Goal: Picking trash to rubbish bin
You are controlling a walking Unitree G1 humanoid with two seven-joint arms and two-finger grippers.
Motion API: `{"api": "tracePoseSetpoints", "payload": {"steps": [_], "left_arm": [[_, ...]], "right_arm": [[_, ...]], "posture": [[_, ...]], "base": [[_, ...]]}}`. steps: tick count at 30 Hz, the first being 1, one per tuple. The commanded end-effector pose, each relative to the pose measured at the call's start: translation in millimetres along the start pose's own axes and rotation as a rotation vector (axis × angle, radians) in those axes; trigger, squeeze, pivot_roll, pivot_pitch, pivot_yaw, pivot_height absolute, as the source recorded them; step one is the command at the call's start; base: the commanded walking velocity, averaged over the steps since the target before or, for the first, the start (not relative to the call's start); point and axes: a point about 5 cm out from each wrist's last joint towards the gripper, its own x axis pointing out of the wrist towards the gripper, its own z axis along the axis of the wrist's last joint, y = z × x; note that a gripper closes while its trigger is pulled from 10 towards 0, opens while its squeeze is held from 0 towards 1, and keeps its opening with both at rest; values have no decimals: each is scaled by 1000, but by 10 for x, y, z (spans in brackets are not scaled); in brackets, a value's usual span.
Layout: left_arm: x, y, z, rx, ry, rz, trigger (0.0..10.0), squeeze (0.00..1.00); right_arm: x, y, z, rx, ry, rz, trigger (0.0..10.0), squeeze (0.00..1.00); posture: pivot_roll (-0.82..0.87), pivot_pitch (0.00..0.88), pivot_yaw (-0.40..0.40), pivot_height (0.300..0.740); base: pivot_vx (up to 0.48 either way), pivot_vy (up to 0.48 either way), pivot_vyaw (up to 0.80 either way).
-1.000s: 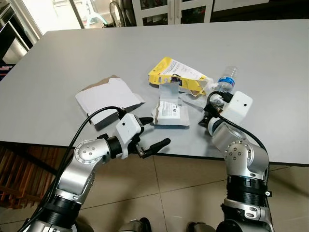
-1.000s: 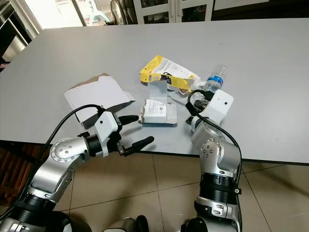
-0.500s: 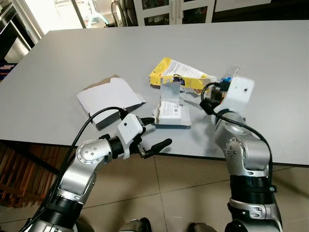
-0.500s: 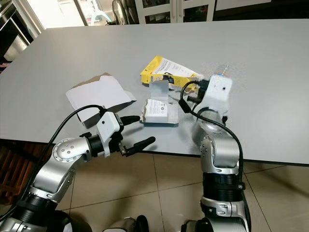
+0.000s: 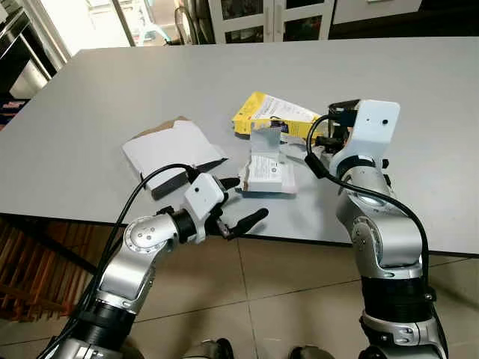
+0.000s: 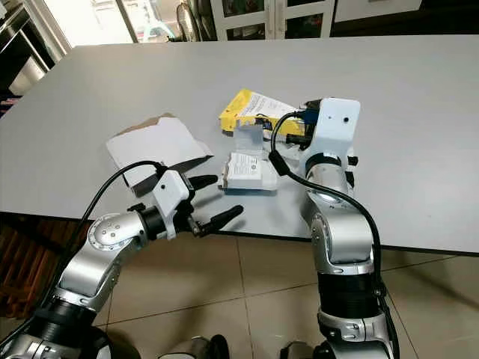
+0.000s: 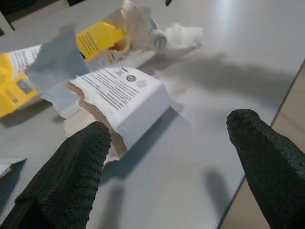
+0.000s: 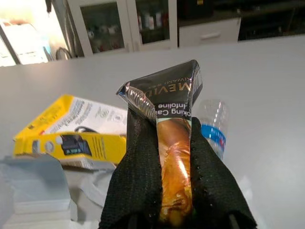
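Note:
My right gripper (image 8: 174, 130) is shut on a dark brown and gold snack wrapper (image 8: 167, 90), held above the grey table (image 5: 105, 82) beside the trash pile. A yellow box (image 5: 271, 115), a small white printed box (image 5: 265, 169) and a crumpled tissue (image 7: 183, 34) lie in the pile. A clear plastic bottle (image 8: 212, 123) with a blue label lies behind the wrapper. A flattened white carton (image 5: 168, 148) rests to the left. My left gripper (image 5: 241, 202) is open at the table's front edge, just short of the small white box (image 7: 121, 98).
The table's front edge (image 5: 299, 241) runs just below both wrists, with tiled floor (image 5: 284, 299) beneath. Glass-door cabinets (image 5: 262, 13) stand beyond the far side. Wooden slats (image 5: 30, 262) show under the table at left.
My right arm has risen from the table, lifting the wrapper, and its wrist now points forward, nearly level, in front of the bottle. The left gripper has hardly moved.

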Motion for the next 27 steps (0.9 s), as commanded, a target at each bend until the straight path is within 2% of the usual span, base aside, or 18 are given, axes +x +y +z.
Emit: {"api": "tracePoseSetpoints", "payload": {"steps": [1, 4, 8, 9, 13, 14, 16, 18, 22, 27], "left_arm": [[-12, 58, 59, -5, -22, 31, 10000, 0], [-9, 50, 72, -9, -30, 39, 10000, 0], [-13, 93, 86, -7, -50, 115, 10000, 0], [-38, 131, 94, 4, -71, 206, 10000, 0], [-75, 224, 82, 27, -89, 353, 10000, 0], [-75, 224, 82, 27, -89, 353, 10000, 0], [-125, 280, 113, 47, -110, 494, 10000, 0], [-162, 310, 108, 32, -109, 576, 10000, 0], [-196, 326, 100, 19, -98, 634, 10000, 0], [-206, 300, 78, -48, -96, 646, 10000, 0]], "right_arm": [[-51, -23, 25, -2, -34, 15, 10000, 0], [-81, -92, -10, -23, -39, 11, 10000, 0], [-123, -165, -53, -74, -57, 7, 10000, 0], [-141, -208, -68, -99, -69, 1, 10000, 0], [-185, -278, -58, -130, -113, -2, 10000, 0], [-185, -278, -58, -130, -113, -2, 10000, 0], [-227, -332, -62, -180, -135, -9, 10000, 0], [-261, -359, -71, -211, -144, -10, 10000, 0], [-304, -385, -77, -240, -155, -8, 10000, 0], [-359, -424, -1, -264, -203, -24, 10000, 0]], "posture": [[-68, 98, 95, 740], [-71, 92, 88, 740], [-73, 85, 77, 740], [-73, 85, 77, 740], [-73, 82, 73, 740], [-73, 82, 73, 740], [-73, 82, 68, 740], [-75, 83, 65, 740], [-75, 89, 63, 740], [-76, 92, 62, 740]], "base": [[0, 0, 0], [0, 0, 0], [0, 0, 0], [0, 0, 0], [0, 0, 0], [0, 0, 0], [0, 0, 0], [0, 0, 0], [0, 0, 0], [0, 0, 0]]}}
